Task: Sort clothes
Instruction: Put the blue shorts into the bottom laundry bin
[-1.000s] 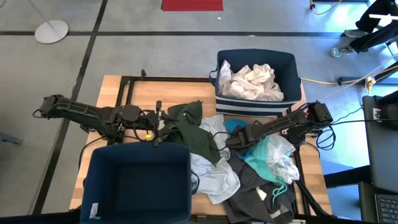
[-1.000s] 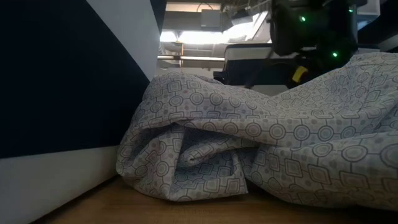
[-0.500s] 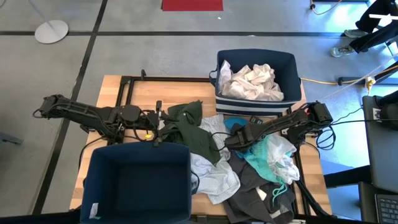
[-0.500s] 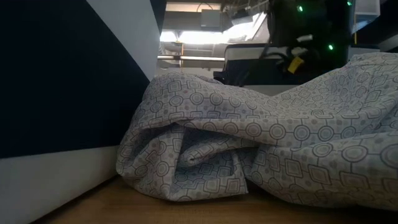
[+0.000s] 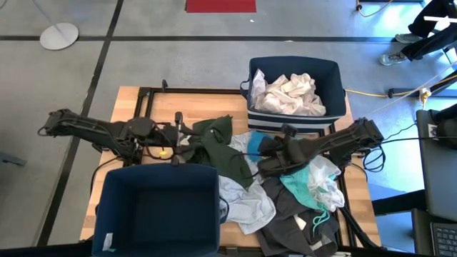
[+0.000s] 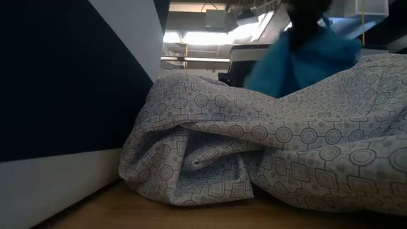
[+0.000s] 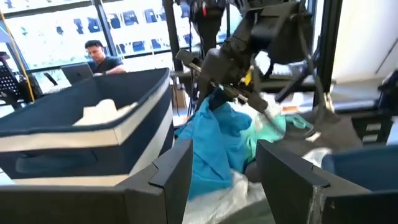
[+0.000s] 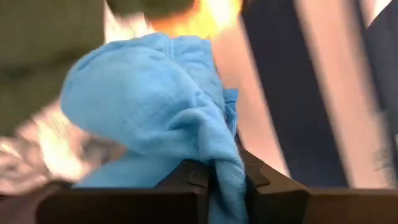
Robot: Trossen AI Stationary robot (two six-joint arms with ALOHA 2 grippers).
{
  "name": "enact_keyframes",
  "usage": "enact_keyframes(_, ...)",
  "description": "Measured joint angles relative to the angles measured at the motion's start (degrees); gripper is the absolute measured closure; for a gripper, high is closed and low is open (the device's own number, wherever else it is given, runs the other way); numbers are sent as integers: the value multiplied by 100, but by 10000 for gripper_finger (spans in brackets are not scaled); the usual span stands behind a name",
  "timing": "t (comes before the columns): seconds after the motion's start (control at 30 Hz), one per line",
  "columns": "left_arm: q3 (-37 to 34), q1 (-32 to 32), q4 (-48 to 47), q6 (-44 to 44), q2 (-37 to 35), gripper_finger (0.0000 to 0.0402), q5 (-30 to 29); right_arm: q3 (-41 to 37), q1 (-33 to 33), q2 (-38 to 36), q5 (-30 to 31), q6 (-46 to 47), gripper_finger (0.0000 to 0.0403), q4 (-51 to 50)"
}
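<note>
The clothes lie heaped on the table's middle and right: a dark olive garment (image 5: 223, 146), a patterned light grey one (image 5: 246, 203), a teal one (image 5: 303, 182) and a dark grey one (image 5: 293, 225). Above the heap's far part, my right gripper (image 8: 217, 177) is shut on a bright blue garment (image 7: 214, 143). My left gripper (image 7: 224, 186) stands open at the table's left, beside the olive garment, with nothing between its fingers. My right gripper pinches a bunched fold of the blue garment (image 8: 219, 163) between its two fingers. The fingers come slanting down from the table's right side. The garment hangs slack below them, and its lower end (image 7: 208, 177) still lies on the heap.
A navy bin (image 5: 330, 71) holding white clothes stands at the far right. A second navy bin (image 5: 107, 207) stands at the near left, close to my left arm. A person sits in the room beyond the table, seen in the left wrist view.
My right gripper has gone up from the heap with the blue garment. The bunched part of the garment now hangs above the patterned cloth, while its lower end stays on the pile.
</note>
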Motion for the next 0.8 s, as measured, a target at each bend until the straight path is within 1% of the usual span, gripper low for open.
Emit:
enact_keyframes(0.2, 129, 0, 21, -93, -353, 235, 0, 917, 210, 0, 705, -668, 390, 140)
enact_keyframes(0.3, 190, 0, 3, -117, -512, 235, 0, 1277, 302, 0, 1135, -1072, 388, 333)
enact_keyframes(0.4, 249, 0, 51, -87, -685, 235, -2, 1542, 352, 0, 1512, -1606, 378, 757)
enact_keyframes(0.47, 288, 0, 77, -87, -782, 235, 0, 1665, 387, 0, 1660, -2122, 377, 1173)
enact_keyframes(0.57, 302, 0, 62, -90, -946, 235, -1, 1739, 372, 0, 1788, -3106, 383, 2051)
enact_keyframes(0.7, 307, 0, 65, -90, -1166, 235, -2, 1742, 370, 0, 1730, -4509, 386, 3411)
enact_keyframes(0.8, 309, 2, 58, -86, -1328, 235, -2, 1744, 372, 0, 1553, -5525, 380, 4489)
